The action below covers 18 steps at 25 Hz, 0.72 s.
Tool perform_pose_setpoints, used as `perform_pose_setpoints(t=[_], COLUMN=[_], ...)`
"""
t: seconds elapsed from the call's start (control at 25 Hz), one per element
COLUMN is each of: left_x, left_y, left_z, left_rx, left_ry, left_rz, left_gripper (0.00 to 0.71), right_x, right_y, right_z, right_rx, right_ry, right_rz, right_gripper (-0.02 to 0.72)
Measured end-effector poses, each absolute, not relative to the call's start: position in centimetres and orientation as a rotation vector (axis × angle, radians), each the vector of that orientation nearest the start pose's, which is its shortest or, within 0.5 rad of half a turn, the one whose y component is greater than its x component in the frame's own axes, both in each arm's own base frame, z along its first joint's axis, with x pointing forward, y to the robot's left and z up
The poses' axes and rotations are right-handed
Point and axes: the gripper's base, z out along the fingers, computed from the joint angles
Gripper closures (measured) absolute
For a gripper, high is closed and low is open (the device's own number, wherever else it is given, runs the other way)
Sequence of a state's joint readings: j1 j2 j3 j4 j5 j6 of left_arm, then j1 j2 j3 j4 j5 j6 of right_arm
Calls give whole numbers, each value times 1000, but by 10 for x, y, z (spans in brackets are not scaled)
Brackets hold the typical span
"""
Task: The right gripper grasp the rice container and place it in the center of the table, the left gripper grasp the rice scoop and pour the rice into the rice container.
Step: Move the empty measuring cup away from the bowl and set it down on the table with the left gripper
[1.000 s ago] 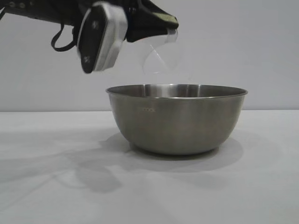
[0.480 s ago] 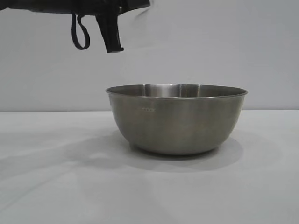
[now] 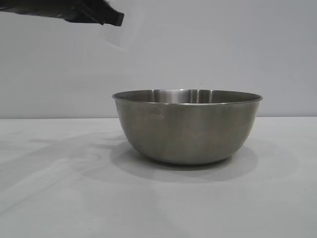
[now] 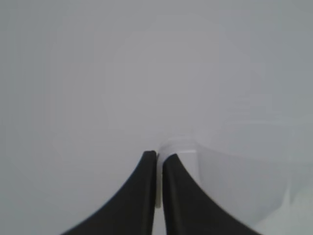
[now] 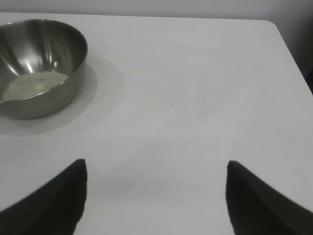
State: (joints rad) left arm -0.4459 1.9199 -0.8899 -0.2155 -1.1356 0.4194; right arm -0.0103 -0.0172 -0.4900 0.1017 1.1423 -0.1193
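The rice container (image 3: 188,129), a wide steel bowl, stands upright on the white table (image 3: 49,198). In the right wrist view the rice container (image 5: 61,93) holds a small heap of rice (image 5: 34,84). My left gripper (image 4: 160,155) is shut on the thin handle of the clear rice scoop (image 4: 234,166), whose body lies beside one finger. The left arm (image 3: 94,15) shows only as a black part high up, left of the bowl. My right gripper (image 5: 156,164) is open over bare table, well off to the side of the bowl, with nothing between its fingers.
A rounded corner of the table (image 5: 271,24) lies beyond the right gripper, with a dark gap past the edge. A plain pale wall (image 3: 223,49) stands behind the bowl.
The left arm has swung up and to the left, away from above the bowl, taking the scoop with it. The bowl has stayed put.
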Motion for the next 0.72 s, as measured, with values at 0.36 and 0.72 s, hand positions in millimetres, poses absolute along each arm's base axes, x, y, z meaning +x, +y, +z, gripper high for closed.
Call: perform_pose_setpoints(t=[0.36,0.72], left_x=[334,311], left_y=[-123,-110], left_z=[165,135], left_rx=[193,167], left_ry=[1543,1674], left_rz=[75,72], left_gripper=[710,710], right_x=[-10,-10], right_y=[9,9], right_z=[268,268], right_rx=[-125,-125], right_ry=[2111,2111], right_rz=[46,46], right_gripper=[178,178])
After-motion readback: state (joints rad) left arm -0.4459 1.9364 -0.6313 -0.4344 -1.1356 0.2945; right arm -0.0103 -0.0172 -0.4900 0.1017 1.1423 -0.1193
